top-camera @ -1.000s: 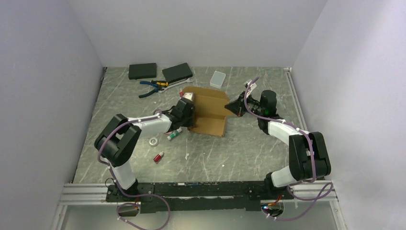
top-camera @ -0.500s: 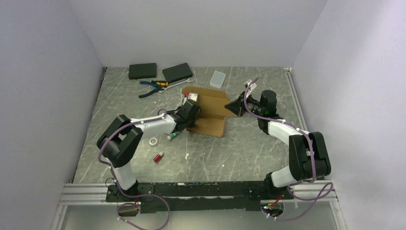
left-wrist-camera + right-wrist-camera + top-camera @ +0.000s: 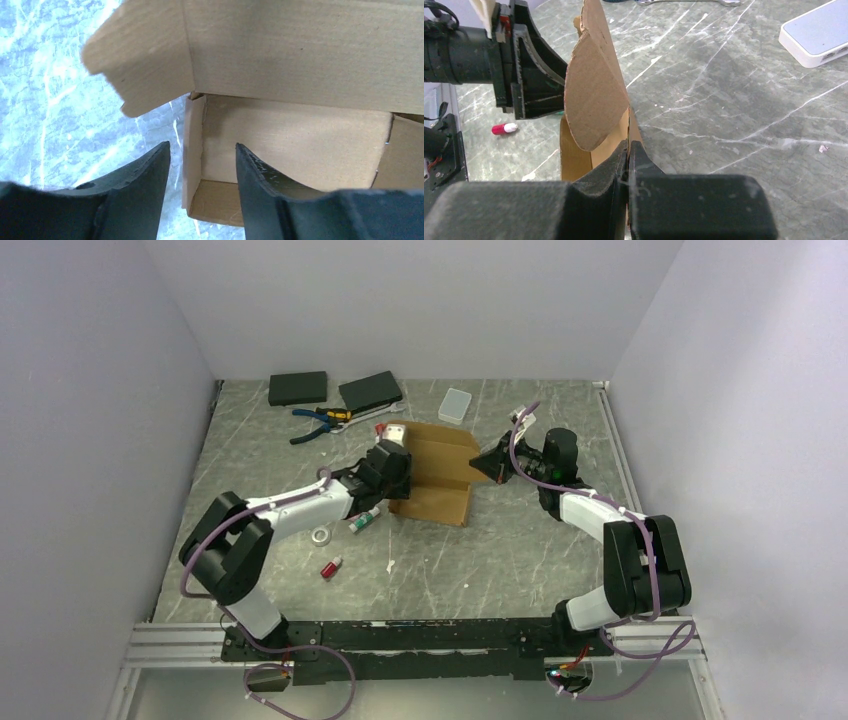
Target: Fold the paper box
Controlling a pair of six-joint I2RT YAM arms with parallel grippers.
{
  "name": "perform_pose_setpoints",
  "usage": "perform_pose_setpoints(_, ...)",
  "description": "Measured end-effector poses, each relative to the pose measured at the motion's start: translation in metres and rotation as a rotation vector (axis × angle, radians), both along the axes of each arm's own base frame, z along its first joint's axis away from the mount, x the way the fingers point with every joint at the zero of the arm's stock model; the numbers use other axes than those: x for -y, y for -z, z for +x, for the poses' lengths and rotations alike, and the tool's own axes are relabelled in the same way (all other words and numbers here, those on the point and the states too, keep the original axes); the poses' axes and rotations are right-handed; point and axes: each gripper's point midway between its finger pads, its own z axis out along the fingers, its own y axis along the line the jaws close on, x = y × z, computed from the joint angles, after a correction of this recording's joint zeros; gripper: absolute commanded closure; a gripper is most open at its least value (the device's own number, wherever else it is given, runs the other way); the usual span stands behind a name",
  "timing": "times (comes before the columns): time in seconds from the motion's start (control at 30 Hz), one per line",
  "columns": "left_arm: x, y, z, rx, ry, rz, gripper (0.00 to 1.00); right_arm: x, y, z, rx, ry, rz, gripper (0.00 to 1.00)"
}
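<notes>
Paper box (image 3: 440,480): mid-table (image 3: 520,550), partly erected, side walls up, rounded flap standing, lid panel not yet folded over.
Right claw (image 3: 629,150): clenched on thin edge of raised lid panel.
Left claw (image 3: 202,150): released, jaws apart astride left side wall, gripping nothing.
Risks, as judged: held by one-sided pinch only, so liable to slide or pivot on smooth stone under any left-side push; freed left wall apt to spring flat; pinched cardboard prone to crease or tear under hard pull.

The paper box (image 3: 300,65) runs past the left wrist view (top, right).
</notes>
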Motion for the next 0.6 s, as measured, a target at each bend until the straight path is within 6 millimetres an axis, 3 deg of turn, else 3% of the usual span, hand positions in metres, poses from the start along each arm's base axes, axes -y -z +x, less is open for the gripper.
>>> perform_pose_setpoints(0.2,-0.018,-0.008,-0.011,0.001,0.019,-0.097,0.28,0.001,0.001,0.0,0.001,-0.001,-0.006,0.94)
perform_pose_setpoints(0.43,-0.06,-0.022,-0.018,0.032,0.026,-0.299,0.24,0.003,0.002,-0.001,0.021,-0.021,-0.017,0.94)
perform_pose_setpoints(0.6,-0.072,-0.029,-0.012,0.049,0.048,-0.409,0.24,0.003,0.004,-0.005,0.029,-0.046,-0.024,0.94)
